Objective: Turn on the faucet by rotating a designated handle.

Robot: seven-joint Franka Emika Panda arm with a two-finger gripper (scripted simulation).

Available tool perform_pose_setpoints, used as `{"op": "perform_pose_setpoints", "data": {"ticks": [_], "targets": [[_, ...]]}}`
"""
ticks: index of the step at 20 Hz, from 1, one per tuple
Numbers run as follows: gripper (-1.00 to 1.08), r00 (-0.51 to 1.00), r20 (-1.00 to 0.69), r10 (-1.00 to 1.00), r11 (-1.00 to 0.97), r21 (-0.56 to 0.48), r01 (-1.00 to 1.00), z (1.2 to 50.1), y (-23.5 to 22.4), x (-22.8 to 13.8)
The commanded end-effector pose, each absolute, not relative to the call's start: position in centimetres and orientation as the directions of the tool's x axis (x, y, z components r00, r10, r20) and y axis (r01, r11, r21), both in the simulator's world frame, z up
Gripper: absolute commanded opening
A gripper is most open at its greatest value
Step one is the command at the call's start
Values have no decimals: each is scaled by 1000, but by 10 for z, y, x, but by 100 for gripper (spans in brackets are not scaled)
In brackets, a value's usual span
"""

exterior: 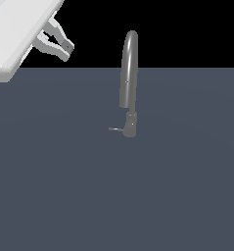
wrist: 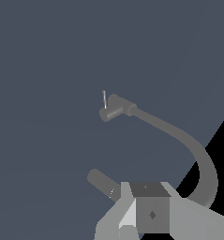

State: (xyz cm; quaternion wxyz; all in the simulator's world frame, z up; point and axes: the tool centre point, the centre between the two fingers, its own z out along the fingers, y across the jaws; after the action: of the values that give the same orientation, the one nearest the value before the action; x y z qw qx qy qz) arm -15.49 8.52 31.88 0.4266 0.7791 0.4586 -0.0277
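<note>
One faucet [exterior: 129, 73] stands on the flat dark grey-blue floor [exterior: 113, 196], a little above the middle of the exterior view. It is a slim grey gooseneck: a short cylindrical base, a thin tube rising upright, an arch at the top, and a thicker cylindrical spout end coming back down to hang just above the base on the exterior view's left side of the tube. One handle [exterior: 115, 129], a thin grey lever, sticks out sideways from the base toward the exterior view's left, roughly level and close to the floor. It is far shorter than the spout.

One robot arm [exterior: 18, 34], bulky and white, enters from the upper corner on the exterior view's left. Its single gripper [exterior: 68, 50] hangs in the air well apart from the faucet, higher than the handle and off to the exterior view's left of the arch. It touches nothing and holds nothing. Two fingers show in the exterior view, lying close together near the tips; whether they are spread or pressed together cannot be told.

In the wrist view the faucet [wrist: 179, 136] lies across the frame, its handle [wrist: 104, 99] a thin sliver beside the base, and the grey gripper [wrist: 132, 225] body fills the near edge with the spout end just beside it.
</note>
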Motion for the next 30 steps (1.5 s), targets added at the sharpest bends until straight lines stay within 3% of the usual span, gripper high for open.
{"op": "perform_pose_setpoints", "data": {"ticks": [1,30], "targets": [[-100,543,-467,698,-152,645,749,308,87,-152],[-100,243,-758,605,433,569,699,205,81,-122]]}}
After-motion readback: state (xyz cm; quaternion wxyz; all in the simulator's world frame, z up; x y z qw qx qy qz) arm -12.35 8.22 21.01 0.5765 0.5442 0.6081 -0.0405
